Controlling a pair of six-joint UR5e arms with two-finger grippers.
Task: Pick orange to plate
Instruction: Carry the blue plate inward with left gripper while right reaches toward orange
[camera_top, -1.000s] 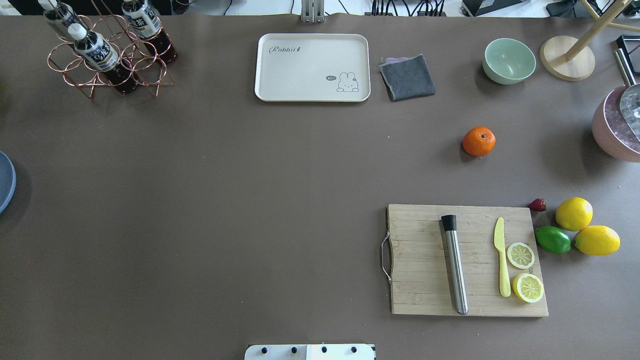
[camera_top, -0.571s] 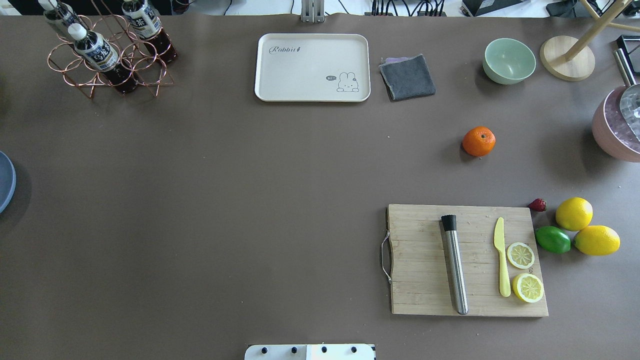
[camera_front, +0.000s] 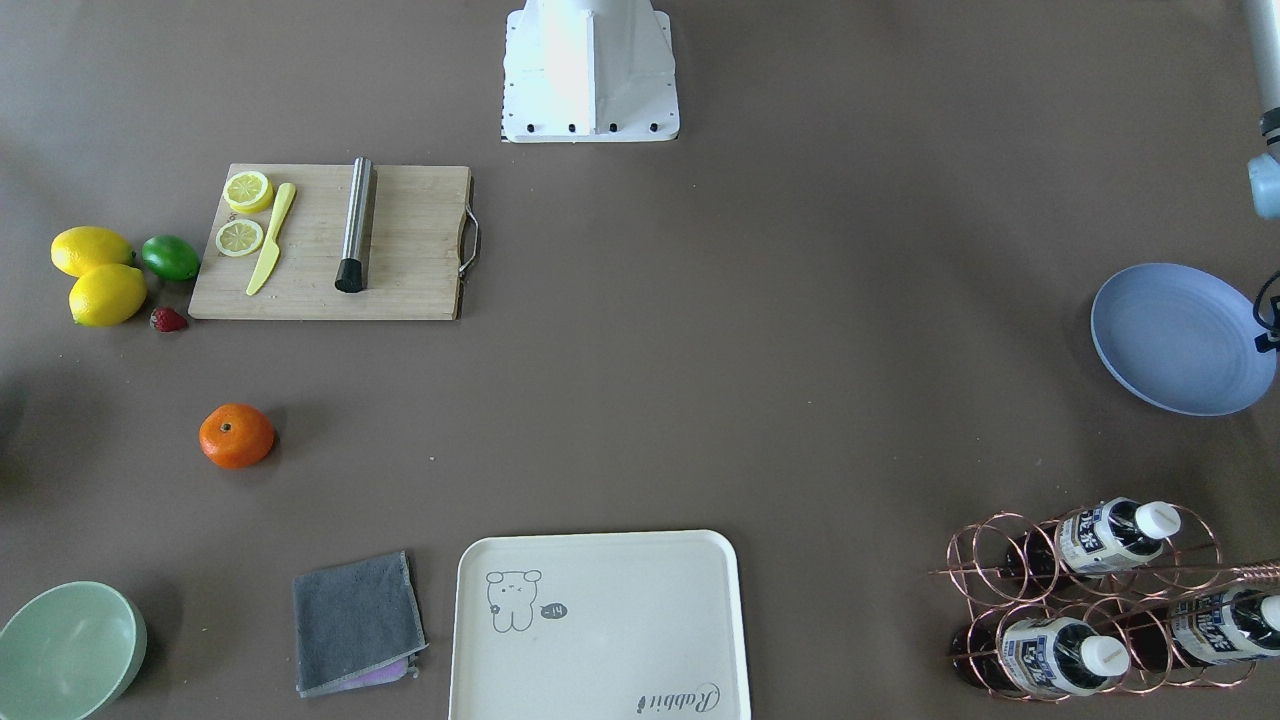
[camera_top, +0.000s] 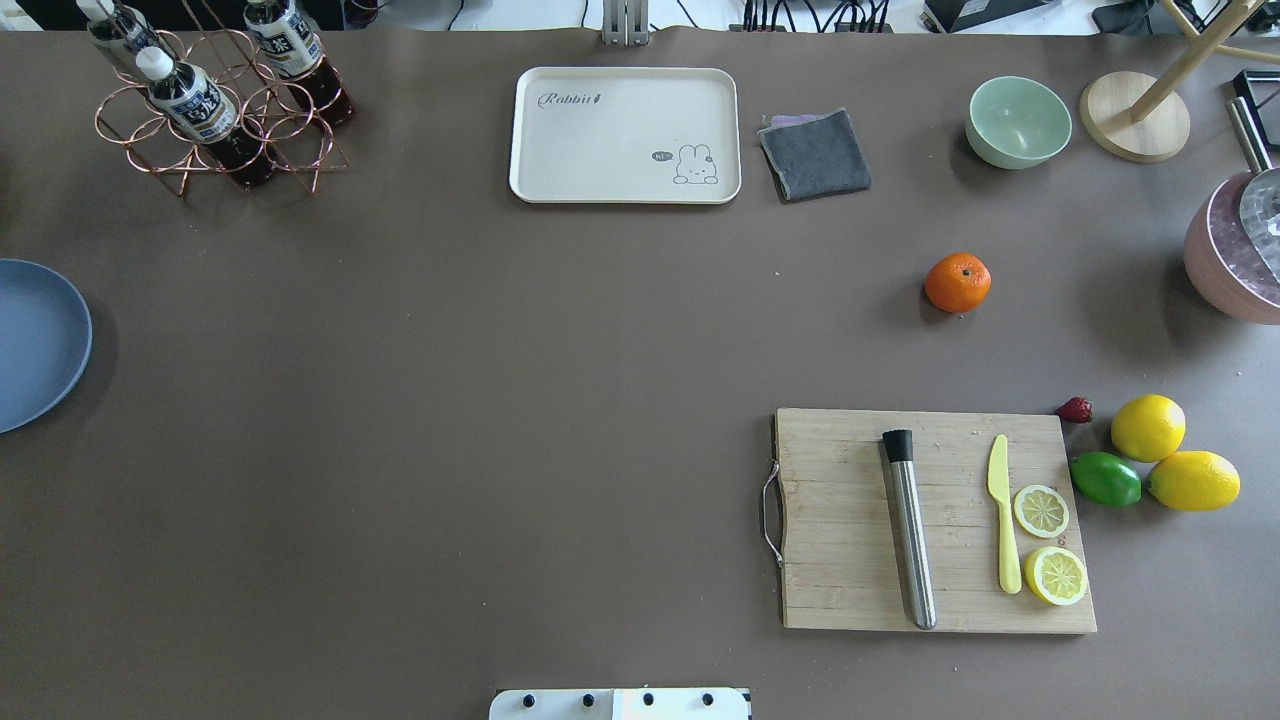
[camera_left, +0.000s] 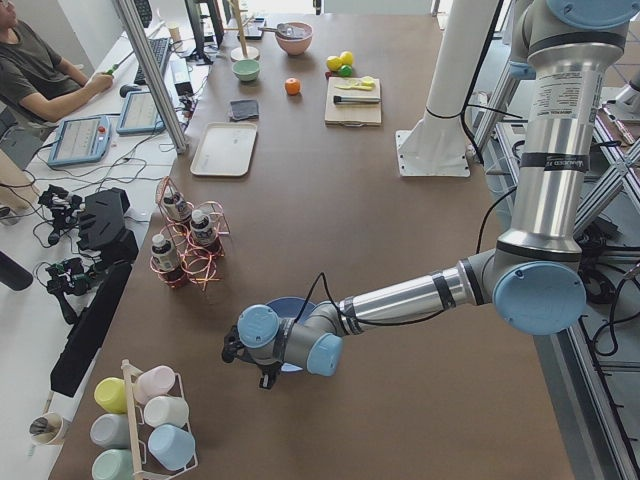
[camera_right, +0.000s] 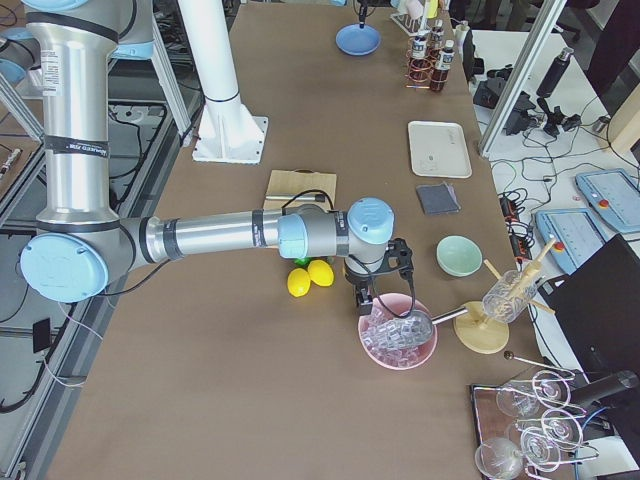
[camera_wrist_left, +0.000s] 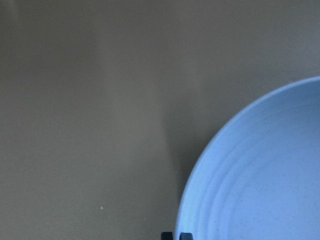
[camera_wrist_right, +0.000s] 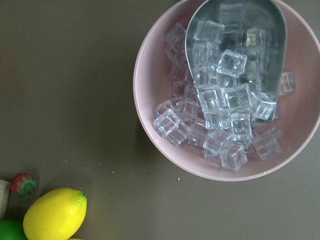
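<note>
Left gripper: fingertips sit close together on either side of the plate rim, pinching it, at the table's far-left end. Right gripper: hangs above the pink bowl at the right end. Its jaws are wide open.

Brown table carries everything. Wooden cutting board lies near-right, handle to the left. On it are a metal tube, a yellow knife and two lemon slices. Cream tray is far-centre. The plate is blue, at the left edge, partly cut off in the overhead view, with nothing on it. The pink bowl is full of ice cubes and has a metal scoop in it. Copper bottle rack with bottles is far-left. Green bowl is far-right. Grey cloth is just right of the tray.

Two lemons lie right of the board, touching each other. The orange sits alone on the table to the right, between the green bowl and the board and well apart from the plate. Lime is against the lemons. Strawberry is at the board's far-right corner.
</note>
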